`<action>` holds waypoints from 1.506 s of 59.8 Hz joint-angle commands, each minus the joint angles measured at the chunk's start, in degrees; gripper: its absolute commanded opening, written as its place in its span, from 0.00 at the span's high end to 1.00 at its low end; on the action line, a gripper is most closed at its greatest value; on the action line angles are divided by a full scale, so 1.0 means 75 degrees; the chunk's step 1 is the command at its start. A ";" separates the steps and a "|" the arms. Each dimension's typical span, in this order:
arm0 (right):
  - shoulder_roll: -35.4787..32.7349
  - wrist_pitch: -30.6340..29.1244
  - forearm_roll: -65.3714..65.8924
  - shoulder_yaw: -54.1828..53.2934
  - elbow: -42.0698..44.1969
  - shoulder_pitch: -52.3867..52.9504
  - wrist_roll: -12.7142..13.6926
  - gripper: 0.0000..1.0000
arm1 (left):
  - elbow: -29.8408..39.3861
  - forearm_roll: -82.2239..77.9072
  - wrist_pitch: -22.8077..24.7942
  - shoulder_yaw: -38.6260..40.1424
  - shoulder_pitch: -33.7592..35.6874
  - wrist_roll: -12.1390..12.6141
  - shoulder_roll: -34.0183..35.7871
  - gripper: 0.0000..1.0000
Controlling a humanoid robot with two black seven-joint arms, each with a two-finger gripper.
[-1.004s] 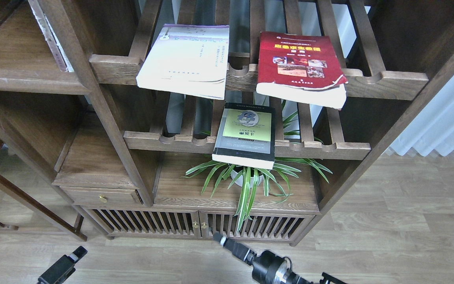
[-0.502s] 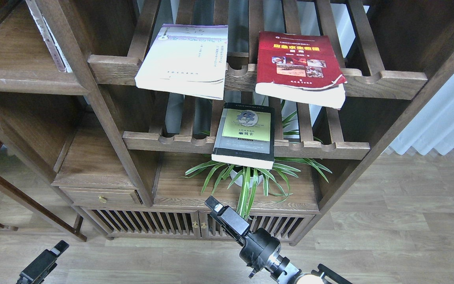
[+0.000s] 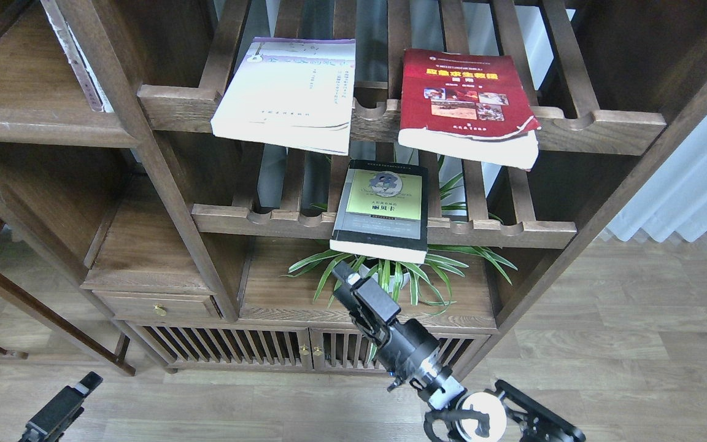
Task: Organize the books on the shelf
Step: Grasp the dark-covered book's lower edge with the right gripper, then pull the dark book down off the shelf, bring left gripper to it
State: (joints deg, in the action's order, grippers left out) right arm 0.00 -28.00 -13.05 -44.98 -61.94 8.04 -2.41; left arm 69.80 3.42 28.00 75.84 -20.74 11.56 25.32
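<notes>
Up high, white book [image 3: 286, 95] and red book [image 3: 467, 104] flat on the far slatted rack [image 3: 599, 126], dark-grey book [image 3: 381, 209] overhanging the lower rack [image 3: 513, 233], our right gripper [image 3: 347, 279] just below it before the potted plant [image 3: 390, 279], finger state we cannot tell, our left gripper [image 3: 83, 385] low left, likewise unclear.

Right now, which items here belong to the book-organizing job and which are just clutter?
Job items:
white paperback with purple top band
red paperback with yellow title
thick dark-grey paperback with lime-green panel
slatted dark-brown wooden shelf racks

Just lying about:
green spider plant in white pot
</notes>
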 commanded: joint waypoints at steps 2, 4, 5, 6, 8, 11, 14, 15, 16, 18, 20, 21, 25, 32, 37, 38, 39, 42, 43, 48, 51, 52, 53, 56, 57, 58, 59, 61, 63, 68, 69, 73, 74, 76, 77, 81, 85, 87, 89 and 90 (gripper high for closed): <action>0.0000 -0.0001 -0.0310 0.0010 0.0021 0.0088 -0.0615 0.01 | -0.0013 0.0001 0.0000 0.0106 0.0000 -0.0006 -0.0001 0.00; 0.0000 -0.0001 -0.0462 0.0010 0.0021 0.0088 -0.0709 0.01 | -0.0036 0.0012 0.0000 0.0142 0.0012 -0.0006 -0.0001 0.00; 0.0000 -0.0001 -0.0521 0.0010 0.0021 0.0088 -0.0733 0.01 | -0.0048 0.0012 0.0000 0.0153 0.0012 -0.0006 -0.0001 0.00; 0.0000 -0.0001 -0.0591 0.0010 0.0021 0.0111 -0.0744 0.01 | -0.0083 0.0012 0.0000 0.0165 0.0024 -0.0006 -0.0012 0.00; 0.0000 -0.0001 -0.0697 0.0010 0.0021 0.0193 -0.0768 0.01 | -0.0142 0.0012 0.0000 0.0177 0.0059 -0.0006 -0.0013 0.00; 0.0000 -0.0001 -0.0767 0.0010 0.0067 0.0356 -0.0791 0.01 | -0.0200 0.0012 0.0000 0.0177 0.0106 -0.0006 -0.0024 0.00; 0.0000 -0.0001 -0.0872 -0.0002 0.0172 0.0509 -0.0803 0.01 | -0.0224 0.0012 0.0000 0.0177 0.0129 -0.0006 -0.0036 0.00; 0.0000 -0.0001 -0.0896 -0.0014 0.0208 0.0533 -0.0803 0.01 | -0.0224 0.0012 0.0000 0.0177 0.0141 -0.0006 -0.0036 0.00; 0.0000 -0.0001 -0.1059 -0.0014 0.0371 0.0603 -0.0803 0.01 | -0.0224 0.0012 0.0000 0.0177 0.0164 -0.0006 -0.0048 0.00; 0.0000 0.0193 -0.1131 -0.0014 0.0407 0.0615 -0.0803 0.01 | -0.0224 0.0012 0.0000 0.0177 0.0176 -0.0006 -0.0048 0.00; 0.0000 0.0403 -0.1166 -0.0026 0.0407 0.0615 -0.0815 0.01 | -0.0224 0.0012 0.0000 0.0189 0.0188 -0.0005 -0.0036 0.00; 0.0000 0.0451 -0.1166 -0.0026 0.0407 0.0615 -0.0815 0.01 | -0.0224 0.0012 0.0000 0.0189 0.0199 -0.0006 -0.0036 0.00; 0.0000 0.0803 -0.1189 -0.0037 0.0431 0.0615 -0.0815 0.01 | -0.0224 0.0012 0.0000 0.0200 0.0235 -0.0006 -0.0036 0.00; 0.0000 0.1131 -0.1412 -0.0084 0.0454 0.0639 -0.0815 0.02 | -0.0224 0.0012 0.0000 0.0200 0.0282 -0.0006 -0.0024 0.00; 0.0000 0.1201 -0.1576 -0.0096 0.0489 0.0709 -0.0815 0.06 | -0.0224 0.0012 0.0000 0.0200 0.0305 0.0006 -0.0036 0.00; 0.0000 0.1213 -0.1599 -0.0096 0.0489 0.0721 -0.0815 0.09 | -0.0224 0.0012 0.0000 0.0200 0.0305 -0.0005 -0.0036 0.00; 0.0000 0.1225 -0.1611 -0.0107 0.0489 0.0732 -0.0815 0.13 | -0.0224 0.0012 0.0000 0.0200 0.0305 0.0006 -0.0036 0.00; 0.0000 0.1225 -0.1623 -0.0131 0.0489 0.0732 -0.0815 0.19 | -0.0236 0.0012 0.0000 0.0200 0.0305 0.0006 -0.0036 0.00; 0.0000 0.1225 -0.1635 -0.0177 0.0489 0.0732 -0.0815 0.22 | -0.0236 0.0012 0.0000 0.0200 0.0317 0.0006 -0.0036 0.00; 0.0000 0.1225 -0.1670 -0.0318 0.0478 0.0744 -0.0815 0.31 | -0.0236 0.0012 0.0000 0.0200 0.0317 0.0006 -0.0036 0.00; 0.0000 0.1202 -0.1670 -0.0342 0.0478 0.0744 -0.0815 0.43 | -0.0236 0.0012 0.0000 0.0200 0.0328 0.0006 -0.0036 0.00; 0.0000 0.1155 -0.1682 -0.0388 0.0478 0.0744 -0.0815 0.51 | -0.0236 0.0001 0.0000 0.0200 0.0328 -0.0005 -0.0036 0.00; 0.0000 0.1143 -0.1693 -0.0400 0.0478 0.0744 -0.0815 0.54 | -0.0236 0.0012 0.0000 0.0200 0.0328 0.0006 -0.0036 0.00; 0.0000 0.1131 -0.1775 -0.0552 0.0466 0.0744 -0.0838 0.73 | -0.0236 0.0012 0.0000 0.0224 0.0328 -0.0006 -0.0036 0.00; 0.0000 0.1131 -0.1787 -0.0576 0.0466 0.0744 -0.0838 0.75 | -0.0236 0.0012 0.0000 0.0235 0.0328 -0.0006 -0.0036 0.00; 0.0000 0.1131 -0.1822 -0.0600 0.0466 0.0744 -0.0861 0.78 | -0.0236 0.0012 0.0000 0.0259 0.0328 0.0006 -0.0048 0.00; 0.0000 0.1131 -0.1869 -0.0611 0.0478 0.0744 -0.0896 0.82 | -0.0236 0.0012 0.0000 0.0317 0.0328 0.0006 -0.0059 0.00; 0.0000 0.1131 -0.1869 -0.0611 0.0478 0.0744 -0.0920 0.83 | -0.0236 0.0012 0.0000 0.0364 0.0328 0.0006 -0.0059 0.00; 0.0000 0.1131 -0.1869 -0.0611 0.0478 0.0732 -0.0955 0.85 | -0.0236 0.0012 0.0000 0.0423 0.0328 0.0006 -0.0071 0.00; 0.0000 0.1131 -0.1834 -0.0588 0.0489 0.0732 -0.0956 0.95 | -0.0306 0.0012 0.0000 0.0505 0.0328 -0.0006 -0.0095 0.00; 0.0000 0.1131 -0.1834 -0.0588 0.0501 0.0732 -0.0955 0.95 | -0.0306 0.0012 0.0000 0.0505 0.0328 -0.0006 -0.0095 0.00; 0.0000 0.1108 -0.1811 -0.0576 0.0489 0.0732 -0.0932 0.95 | -0.0411 0.0001 0.0000 0.0470 0.0363 -0.0006 -0.0095 0.00; 0.0000 0.1096 -0.1811 -0.0576 0.0478 0.0732 -0.0920 0.95 | -0.0446 0.0001 0.0000 0.0458 0.0375 -0.0006 -0.0095 0.00; 0.0000 0.1061 -0.1811 -0.0565 0.0408 0.0709 -0.0897 0.95 | -0.0598 0.0001 0.0000 0.0446 0.0399 -0.0006 -0.0095 0.00; 0.0000 0.1015 -0.1799 -0.0565 0.0384 0.0674 -0.0862 0.95 | -0.0680 0.0001 0.0000 0.0435 0.0422 -0.0006 -0.0106 0.00; 0.0000 0.0687 -0.1775 -0.0506 0.0267 0.0557 -0.0780 0.95 | -0.0926 0.0001 0.0000 0.0446 0.0609 -0.0006 -0.0106 0.00; 0.0000 0.0382 -0.1682 -0.0389 0.0162 0.0346 -0.0604 0.96 | -0.1161 0.0001 0.0000 0.0353 0.0820 -0.0006 -0.0106 0.00; 0.0000 0.0230 -0.1577 -0.0296 0.0115 0.0194 -0.0499 0.96 | -0.1290 0.0001 0.0000 0.0318 0.0902 0.0006 -0.0118 0.00; 0.0000 0.0043 -0.1436 -0.0202 0.0021 0.0007 -0.0382 0.96 | -0.1430 0.0001 0.0000 0.0294 0.0996 0.0006 -0.0153 0.00; 0.0000 -0.0001 -0.1389 -0.0178 -0.0014 -0.0041 -0.0346 0.96 | -0.1454 0.0001 0.0000 0.0283 0.1031 0.0029 -0.0165 0.00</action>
State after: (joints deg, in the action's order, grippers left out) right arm 0.00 -23.96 -25.94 -48.31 -60.26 11.37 -7.49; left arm 61.90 3.44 28.00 78.80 -15.30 11.51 24.52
